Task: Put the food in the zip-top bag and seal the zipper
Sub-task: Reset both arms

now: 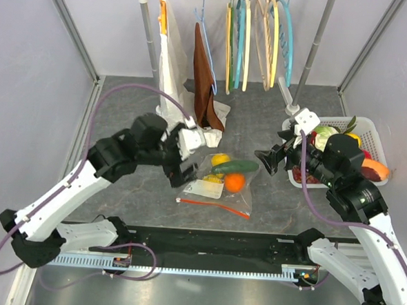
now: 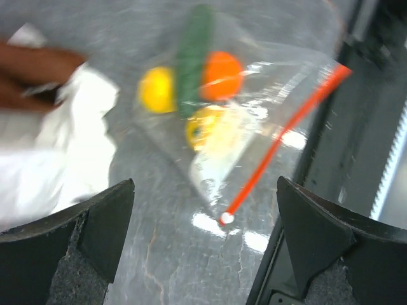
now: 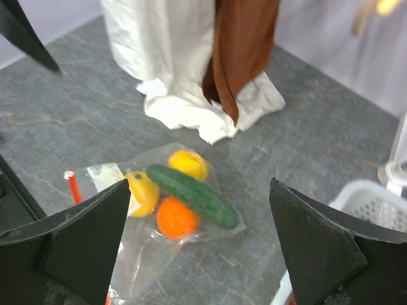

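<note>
So the bag [image 1: 241,200] is lying flat on the table [image 1: 123,106] and the food's all inside it: the cucumber [image 1: 234,166] runs across the middle, the orange [image 1: 234,183] sits touching its near side, and the yellow fruit [image 1: 220,159] is tucked against its far side. There's a second yellowish piece [image 1: 212,177] in the bag's left half, next to a pale label [image 1: 205,188]. The zipper [image 1: 214,206] runs in one straight line along the bag's near edge with a little white tab [image 2: 226,219] at its left end; can't tell from here if it's fully pressed shut. The left gripper [image 2: 203,189] hangs over the bag's left edge, fingers spread wide, holding nothing. The right gripper [image 3: 198,185] is just off the bag's right side, aimed at it, fingers wide apart and empty too. Beyond the bag hang a white cloth [image 1: 168,67] and a brown cloth [image 1: 205,70], with hangers [image 1: 258,45] further back, and a basket [image 1: 371,128] sits well off to the bag's right
</note>
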Controlling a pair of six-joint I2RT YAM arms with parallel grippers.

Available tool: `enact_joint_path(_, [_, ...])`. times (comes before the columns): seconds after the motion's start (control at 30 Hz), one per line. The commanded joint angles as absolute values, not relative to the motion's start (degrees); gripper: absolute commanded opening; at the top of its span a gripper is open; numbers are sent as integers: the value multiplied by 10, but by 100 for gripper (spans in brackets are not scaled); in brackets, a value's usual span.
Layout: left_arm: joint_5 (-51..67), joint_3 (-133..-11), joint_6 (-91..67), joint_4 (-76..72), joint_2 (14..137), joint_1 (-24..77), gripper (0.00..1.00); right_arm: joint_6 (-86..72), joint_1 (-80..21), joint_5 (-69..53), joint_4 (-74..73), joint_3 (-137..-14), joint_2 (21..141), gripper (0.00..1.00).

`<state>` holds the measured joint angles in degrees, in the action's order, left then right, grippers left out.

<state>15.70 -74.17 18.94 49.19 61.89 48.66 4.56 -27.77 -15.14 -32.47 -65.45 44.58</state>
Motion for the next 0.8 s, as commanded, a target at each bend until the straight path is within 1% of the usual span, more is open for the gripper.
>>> enact_joint_path(0.0, [201,-774,107,524,607,359,100,13,-242,-121,-335,-617,439,98])
enact_joint_path(0.1, [181,-762,100,548,585,290,100,7,-208,-87,-333,-588,426,98])
enact_joint_path(0.23, [109,-734,116,557,533,220,100,9,-167,-59,-330,-565,402,98])
enact_joint_path(0.3, [96,-714,130,567,513,208,100,7,-150,-51,-333,-558,391,98])
enact_joint_path(0.5, [-29,-639,145,544,479,154,100,5,-118,-11,-325,-527,366,98])
enact_joint_path(0.63, [-40,-618,149,529,471,142,100,4,-114,-9,-326,-526,360,98])
enact_joint_path(0.77, [-72,-628,139,518,482,142,100,9,-113,-7,-330,-538,366,98])
